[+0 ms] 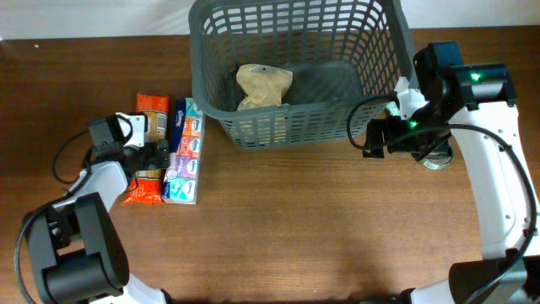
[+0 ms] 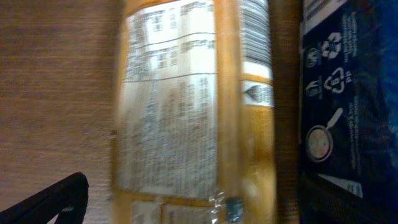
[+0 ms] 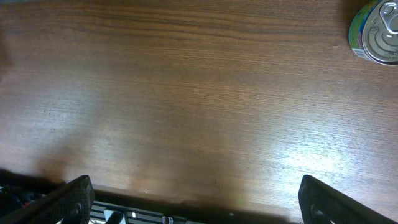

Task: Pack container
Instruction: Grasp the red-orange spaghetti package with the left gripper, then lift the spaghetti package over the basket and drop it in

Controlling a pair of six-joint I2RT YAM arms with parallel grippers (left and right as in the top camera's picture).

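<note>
Right gripper [image 3: 196,194] first: its two fingers [image 3: 71,194] stand wide apart, nothing between them, only bare brown table [image 3: 186,93] below. Up in the corner of the right wrist view sits a silver can [image 3: 378,31], pull-tab lid up, well clear of both fingers. From overhead the right gripper [image 1: 375,142] hangs just beside the right wall of the basket [image 1: 278,127], outside it, and the can [image 1: 437,159] peeks out under the arm.

Over to the left: both fingers show in the left wrist view, low at either side, and there is a strip of bare wood between the left one and the orange packet [image 2: 186,124], so the fingers are spread and not gripping. The packet fills the view, printed label up, with a dark blue tissue pack [image 2: 348,93] right alongside. Overhead, the left gripper [image 1: 152,156] is over the orange packet [image 1: 150,105], with the tissue pack [image 1: 186,152] touching it.

The dark grey basket stands at the table's far middle, upright, a crumpled tan bag [image 1: 263,84] lying on its floor.
</note>
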